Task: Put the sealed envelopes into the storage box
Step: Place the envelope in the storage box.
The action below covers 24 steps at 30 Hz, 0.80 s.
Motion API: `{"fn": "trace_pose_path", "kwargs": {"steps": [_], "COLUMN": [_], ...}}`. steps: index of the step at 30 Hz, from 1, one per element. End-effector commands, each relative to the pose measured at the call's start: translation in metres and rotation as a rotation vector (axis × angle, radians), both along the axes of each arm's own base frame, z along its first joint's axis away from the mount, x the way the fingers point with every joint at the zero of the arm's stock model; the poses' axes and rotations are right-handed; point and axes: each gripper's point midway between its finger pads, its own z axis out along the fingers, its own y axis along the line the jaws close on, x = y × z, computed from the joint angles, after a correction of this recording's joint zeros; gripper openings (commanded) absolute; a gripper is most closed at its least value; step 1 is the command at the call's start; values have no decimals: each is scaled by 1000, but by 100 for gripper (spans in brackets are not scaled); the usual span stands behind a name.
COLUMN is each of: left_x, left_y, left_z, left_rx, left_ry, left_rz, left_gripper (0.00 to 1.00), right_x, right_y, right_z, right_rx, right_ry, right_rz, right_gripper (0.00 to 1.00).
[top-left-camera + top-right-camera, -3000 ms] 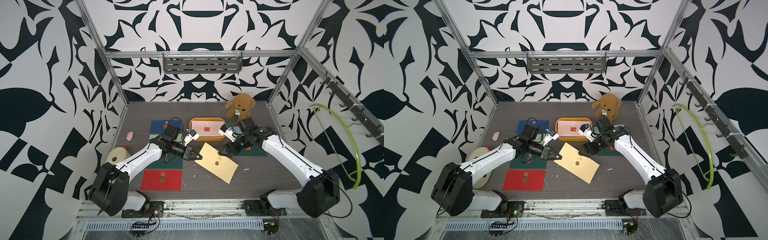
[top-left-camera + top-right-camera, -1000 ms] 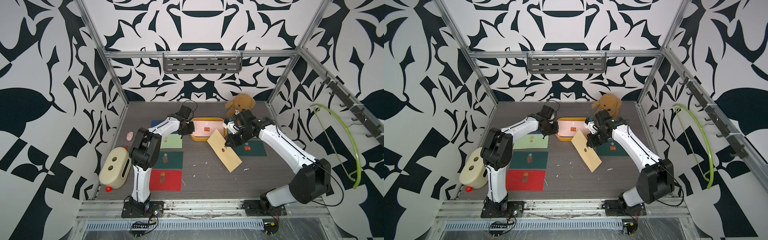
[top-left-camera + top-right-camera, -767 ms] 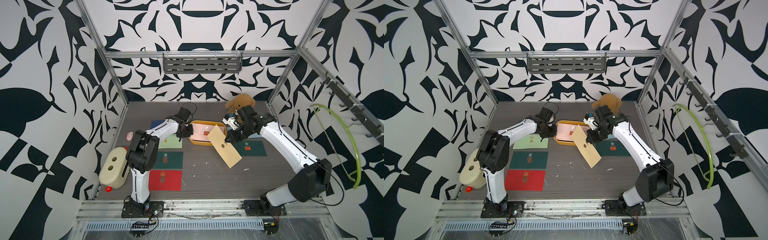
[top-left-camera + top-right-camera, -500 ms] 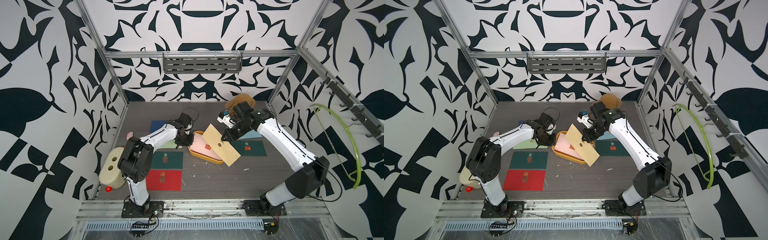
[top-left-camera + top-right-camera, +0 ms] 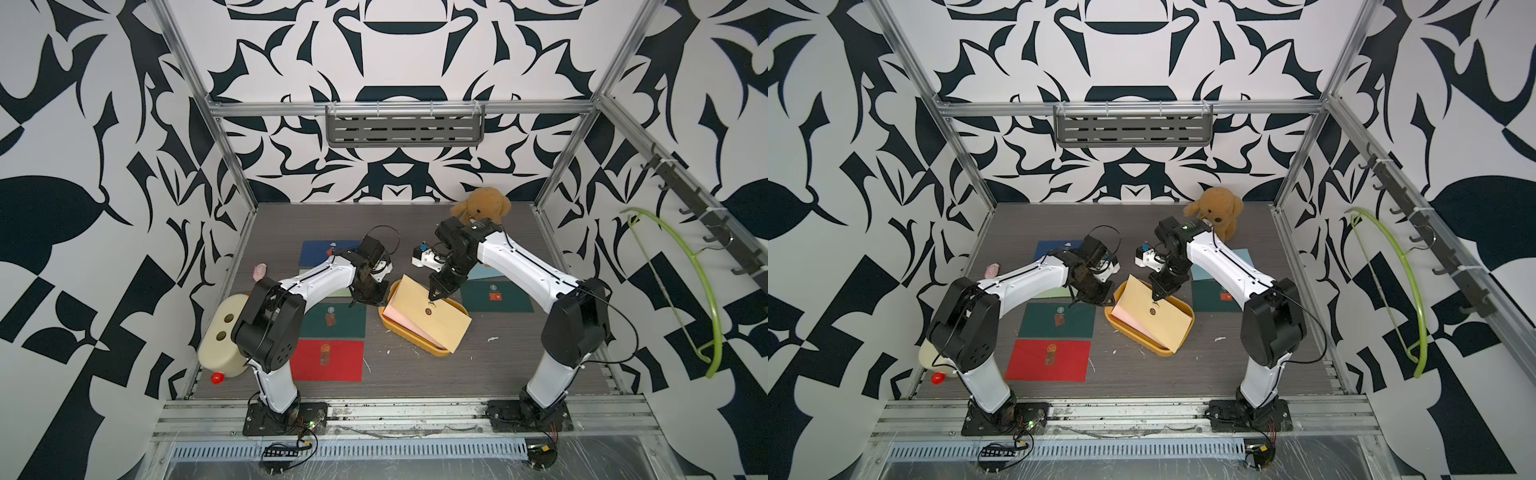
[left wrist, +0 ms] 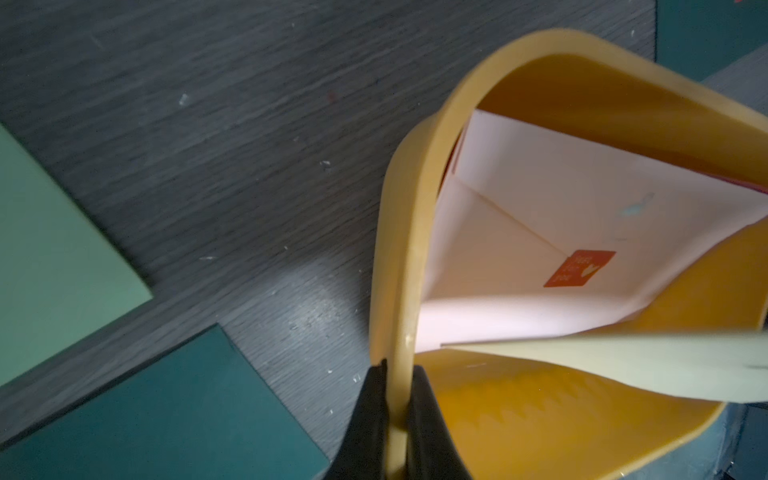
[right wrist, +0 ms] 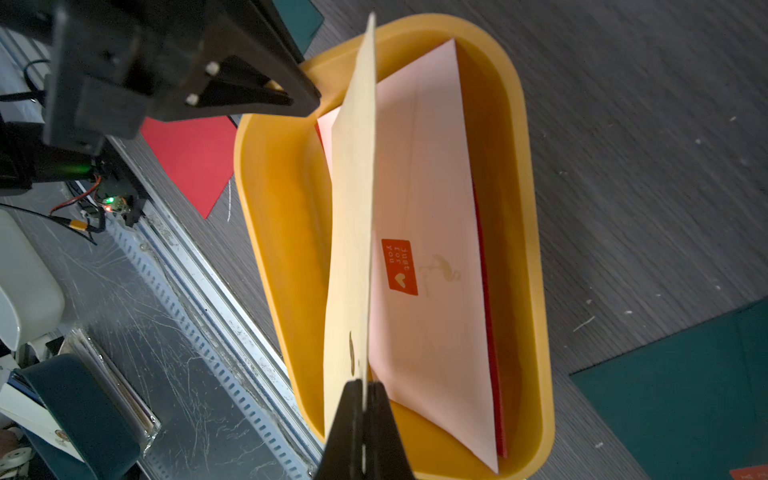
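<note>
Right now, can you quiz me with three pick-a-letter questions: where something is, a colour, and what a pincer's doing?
1. Where is the teddy bear? A) front edge B) far back corner C) hanging on a hook
2. What colour is the envelope in the right pincer? A) navy B) cream C) purple
3. The left pincer is: A) wide open B) holding a spoon C) shut on the storage box rim
Answers: 1 B, beside the back wall; 2 B, cream paper sits pinched; 3 C, it clamps the yellow rim.
</note>
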Motion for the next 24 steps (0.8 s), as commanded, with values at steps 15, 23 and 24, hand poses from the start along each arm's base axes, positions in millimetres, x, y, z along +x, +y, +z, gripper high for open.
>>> {"fn": "trace_pose_path", "kwargs": {"steps": [15,23,24], "left_x": [-7,-6,-6], "left_y": [-5,-5,-5], "left_z": [6,7,8], "left_rx": [-64,-69,-69], "left_ry": [-3,-6,-8], "left_rz": [-8,-2,-1], "left_gripper": [0,0,0], "right_x": [6,-2,-1], "right_y": [16,14,14], "right_z": [1,-24,-27], "right_rx": [103,101,94], "right_ry": [9,45,45], "right_rz": [49,33,28], "right_gripper": [0,0,0]}}
